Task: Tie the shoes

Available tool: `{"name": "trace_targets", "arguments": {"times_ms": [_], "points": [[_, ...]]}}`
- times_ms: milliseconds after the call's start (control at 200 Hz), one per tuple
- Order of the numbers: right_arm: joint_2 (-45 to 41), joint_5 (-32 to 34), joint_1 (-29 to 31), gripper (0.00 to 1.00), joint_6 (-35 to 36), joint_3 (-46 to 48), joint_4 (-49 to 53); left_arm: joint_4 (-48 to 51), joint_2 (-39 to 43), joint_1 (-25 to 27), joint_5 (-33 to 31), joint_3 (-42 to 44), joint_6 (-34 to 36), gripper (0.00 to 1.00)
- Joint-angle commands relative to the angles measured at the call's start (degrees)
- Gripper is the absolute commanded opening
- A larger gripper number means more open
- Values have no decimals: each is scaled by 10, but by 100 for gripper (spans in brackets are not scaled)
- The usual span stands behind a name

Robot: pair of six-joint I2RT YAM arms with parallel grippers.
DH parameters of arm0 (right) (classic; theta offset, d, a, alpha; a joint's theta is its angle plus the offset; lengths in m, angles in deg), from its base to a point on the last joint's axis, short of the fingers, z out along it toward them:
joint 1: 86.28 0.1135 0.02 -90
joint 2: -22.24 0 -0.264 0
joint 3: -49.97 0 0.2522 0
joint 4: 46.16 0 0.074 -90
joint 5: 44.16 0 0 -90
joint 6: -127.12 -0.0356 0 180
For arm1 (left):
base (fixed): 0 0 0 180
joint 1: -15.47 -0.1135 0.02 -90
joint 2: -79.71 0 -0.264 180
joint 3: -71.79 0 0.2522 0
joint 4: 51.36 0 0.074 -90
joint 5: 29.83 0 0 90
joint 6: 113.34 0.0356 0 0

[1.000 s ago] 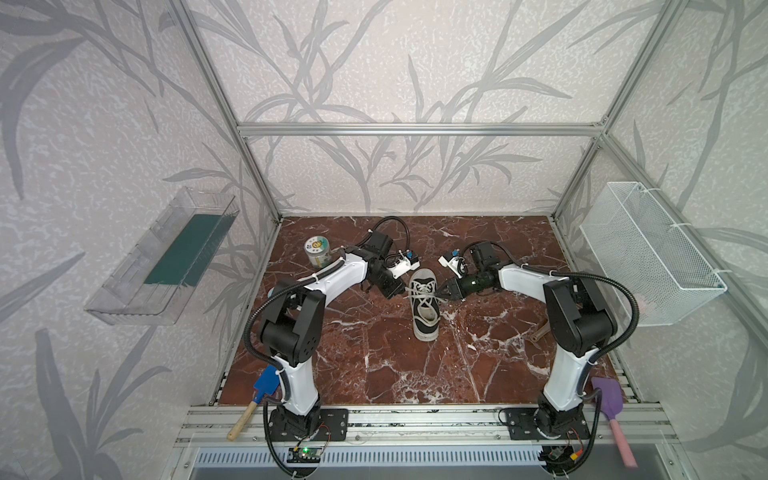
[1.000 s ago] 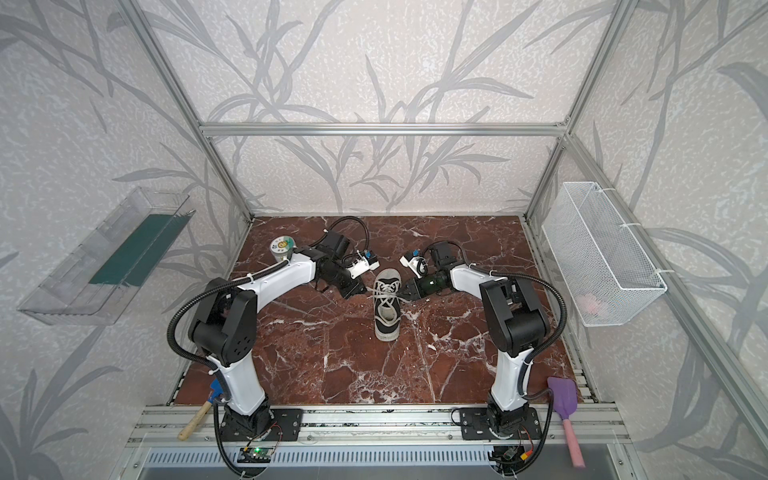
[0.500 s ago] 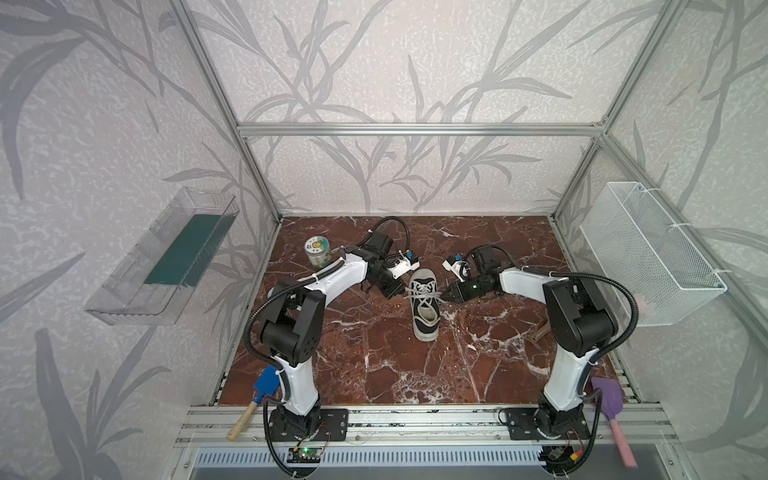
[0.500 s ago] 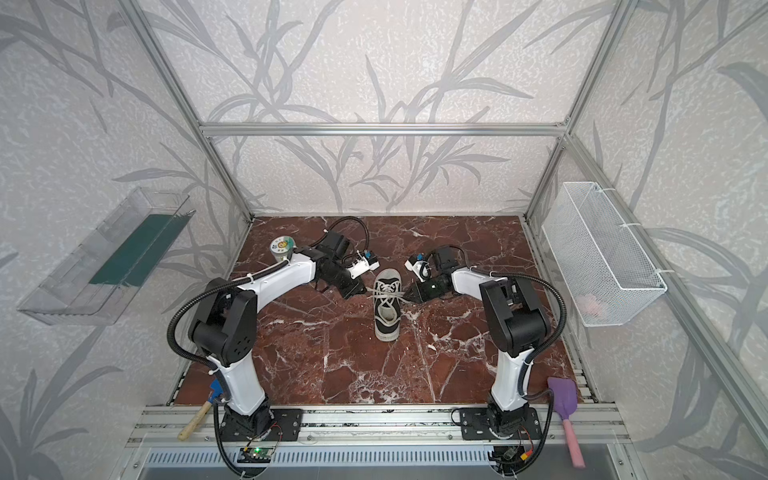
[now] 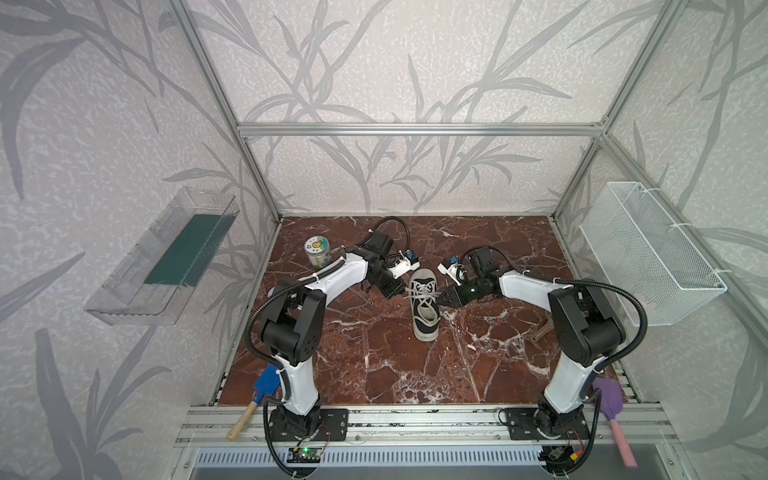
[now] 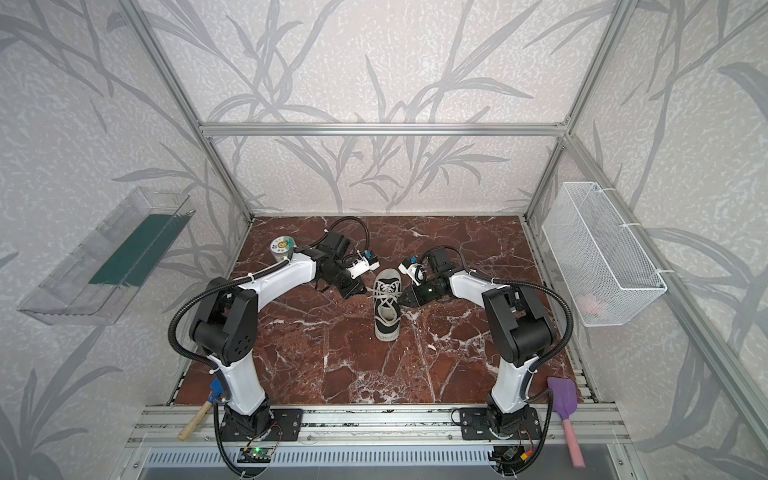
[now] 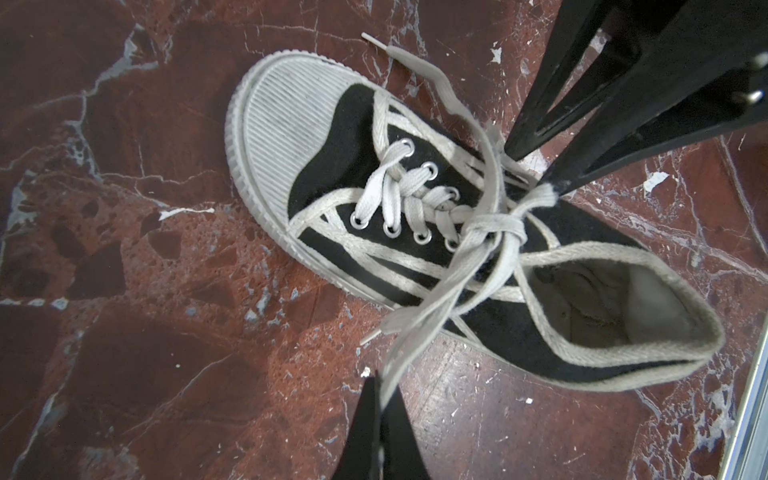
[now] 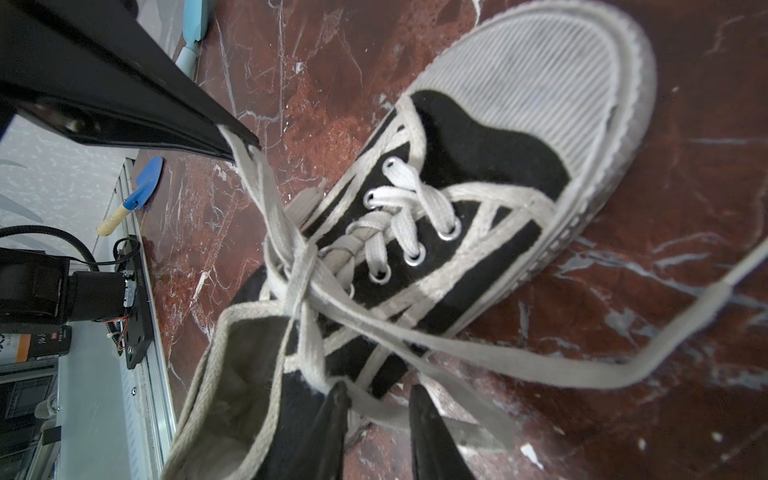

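Shoe [image 5: 424,303] stands mid-counter [image 5: 374,365]. Left pincer [image 7: 376,386] clamps one lace [image 7: 401,353]. Right pincer [image 8: 376,399] stands narrowly apart around another strand [image 8: 382,409]. Risk: the unclamped strand slips free and the knot [image 7: 494,226] loosens.

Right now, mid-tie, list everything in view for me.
sneaker: one, black with white toe cap, table centre
laces: one set, white, knotted above the eyelets
tin: one, pale, green-yellow lid, table's far left
blue scoop: one, wooden handle, front left edge
purple scoop: one, pink handle, front right rail
brown piece: one, unidentifiable, table near right arm
wire basket: one, white, right wall, pink item inside
clear bin: one, transparent, left wall, green sheet inside
table: one, red-brown marble
left end effector: one, black, shut on the laces
right end effector: one, black, open beside the sneaker
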Motion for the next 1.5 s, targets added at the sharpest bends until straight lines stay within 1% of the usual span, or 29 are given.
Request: {"name": "trace_targets", "arguments": {"times_ms": [0,205,320,810,965,1050,1205,1320,1360,1495], "points": [[0,-10,2,30,16,-16,10,15,-6,2,7,-18,11,0],[-11,17,3,31,27,-23,15,18,-7,2,6,-21,11,0],[6,18,3,31,35,-39,31,18,-9,2,8,-21,10,0],[56,-17,1,35,34,-65,29,18,-9,2,11,-17,10,0],[64,-42,1,36,36,-59,19,20,-6,1,9,-16,10,0],[65,-63,1,32,36,-58,20,20,-5,1,8,-15,11,0],[52,-53,0,11,35,-50,24,20,-3,2,6,-13,10,0],[32,-50,0,2,31,-40,21,23,-1,2,1,-13,13,0],[25,-47,0,0,30,-37,21,25,0,1,0,-13,14,0],[-2,-31,-1,0,28,-27,24,28,2,2,-8,-11,18,0]]}}
